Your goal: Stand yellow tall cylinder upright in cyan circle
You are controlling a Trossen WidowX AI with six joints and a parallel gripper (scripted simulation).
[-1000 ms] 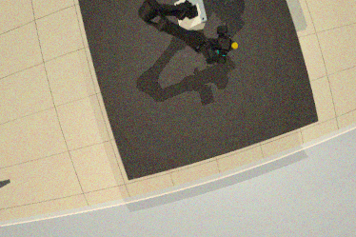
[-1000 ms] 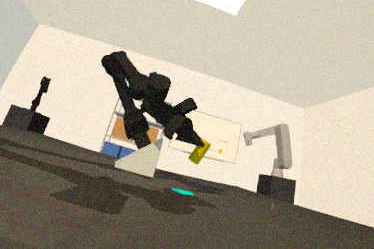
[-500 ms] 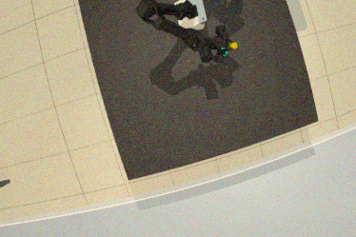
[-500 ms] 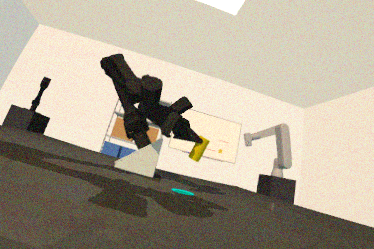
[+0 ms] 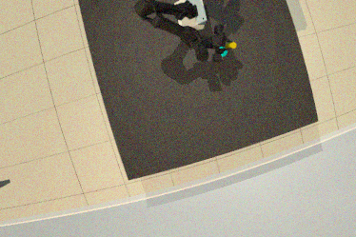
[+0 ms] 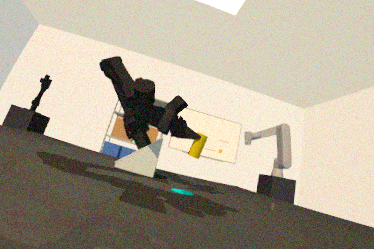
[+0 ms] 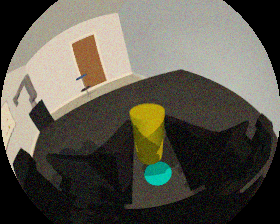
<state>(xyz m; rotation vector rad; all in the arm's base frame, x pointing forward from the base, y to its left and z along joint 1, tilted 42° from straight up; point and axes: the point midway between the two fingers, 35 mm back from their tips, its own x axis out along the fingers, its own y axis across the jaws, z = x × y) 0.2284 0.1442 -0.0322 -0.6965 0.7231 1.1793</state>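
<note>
The yellow tall cylinder (image 5: 232,45) (image 6: 197,146) (image 7: 148,134) is held in the air, nearly upright with a slight tilt in the exterior view. My gripper (image 6: 198,137) (image 7: 147,121) is shut on it near its upper end. The cyan circle (image 5: 224,52) (image 6: 182,192) (image 7: 158,176) lies flat on the dark mat, below the cylinder, with nothing standing in it. In the wrist view the circle shows just past the cylinder's lower end, partly in shadow. In the top view the arm hides part of the circle.
The arm's pale base plate (image 5: 201,9) (image 6: 141,161) stands on the dark mat (image 5: 157,132) behind the gripper. The arm's shadows fall across the mat around the circle. Another grey arm (image 6: 284,146) on a dark block and a small dark arm (image 6: 40,91) stand far off.
</note>
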